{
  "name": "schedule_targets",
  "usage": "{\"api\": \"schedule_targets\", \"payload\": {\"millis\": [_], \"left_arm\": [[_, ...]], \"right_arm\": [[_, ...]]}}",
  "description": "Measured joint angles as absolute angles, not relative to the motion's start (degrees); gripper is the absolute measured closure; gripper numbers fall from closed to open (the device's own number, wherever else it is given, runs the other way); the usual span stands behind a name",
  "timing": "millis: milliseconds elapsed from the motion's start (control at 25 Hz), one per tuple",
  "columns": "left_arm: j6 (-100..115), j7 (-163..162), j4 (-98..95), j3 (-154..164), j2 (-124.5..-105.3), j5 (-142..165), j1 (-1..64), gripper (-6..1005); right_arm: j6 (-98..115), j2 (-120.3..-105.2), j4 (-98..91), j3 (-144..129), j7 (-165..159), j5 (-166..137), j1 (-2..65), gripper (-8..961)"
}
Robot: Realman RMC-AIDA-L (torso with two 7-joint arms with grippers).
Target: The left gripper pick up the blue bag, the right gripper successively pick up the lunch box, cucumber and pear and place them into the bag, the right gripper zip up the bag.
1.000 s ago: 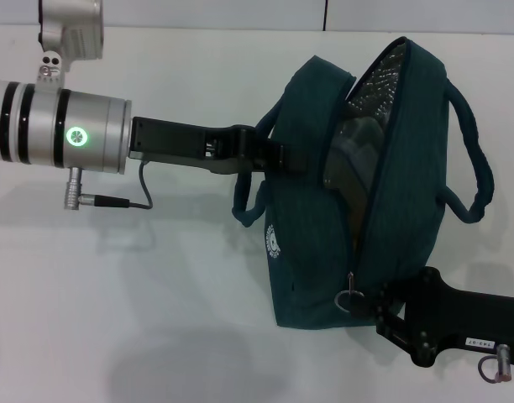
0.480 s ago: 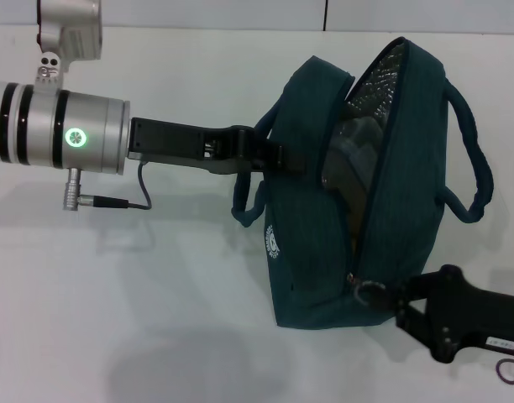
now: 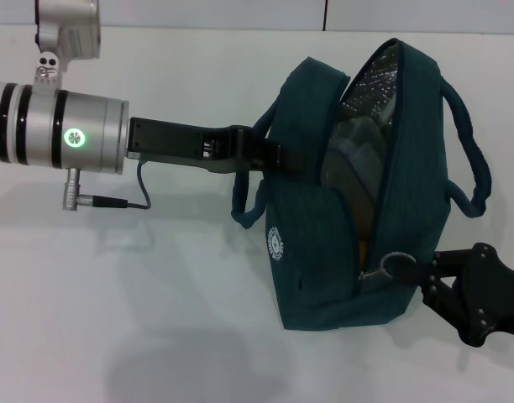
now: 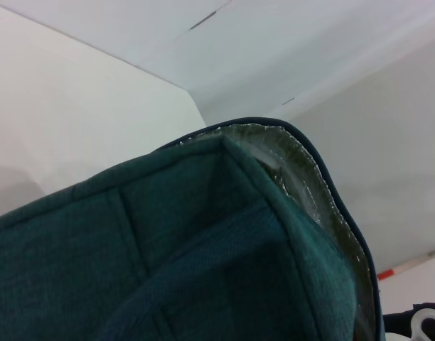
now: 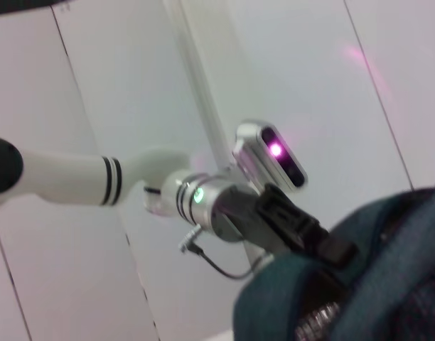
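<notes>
Blue bag (image 3: 324,252) zipper pull (image 3: 397,262) dragged higher by right gripper (image 3: 421,273).

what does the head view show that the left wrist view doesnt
Only the head view shows the whole blue bag held up by the left claw at its handle, the white round logo, the zipper's ring pull at the right claw, and the mostly open zipper. Only the left wrist view shows a close look at the bag's top edge, where the silver lining meets the fabric. Both share the teal bag, its silver lining and the white table.
</notes>
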State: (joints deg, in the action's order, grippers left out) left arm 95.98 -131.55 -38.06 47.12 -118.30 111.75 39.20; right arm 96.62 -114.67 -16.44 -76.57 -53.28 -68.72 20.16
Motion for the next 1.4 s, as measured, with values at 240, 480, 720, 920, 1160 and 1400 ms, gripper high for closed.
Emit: {"api": "schedule_targets", "payload": {"millis": [240, 480, 720, 920, 1160, 1400], "left_arm": [[95.65, -129.48, -38.05, 46.82, -118.47, 110.9, 38.5, 951], [94.91, -125.84, -38.23, 46.75, -118.89, 105.94, 35.8, 855], [94.92, -121.26, -38.29, 46.75, -118.7, 101.9, 33.75, 650], [96.27, -117.52, -39.35, 46.75, -118.62, 95.92, 31.36, 541], [99.45, -112.36, -40.35, 46.76, -118.47, 93.6, 29.1, 336], [102.51, -106.63, -40.01, 46.76, -118.77, 93.53, 26.76, 299]], "right_arm": [[98.48, -115.16, -16.44, -75.98, -53.22, -68.72, 21.47, 929], [98.86, -115.3, -16.44, -75.94, -53.54, -68.72, 22.08, 927], [99.23, -115.31, -16.44, -75.93, -53.52, -68.43, 22.22, 924], [100.4, -115.31, -16.89, -75.93, -53.08, -65.6, 22.47, 922], [100.77, -115.37, -19.25, -75.96, -52.85, -63.16, 23.62, 920], [100.23, -115.4, -19.27, -75.86, -52.83, -58.67, 27.08, 917]]}}
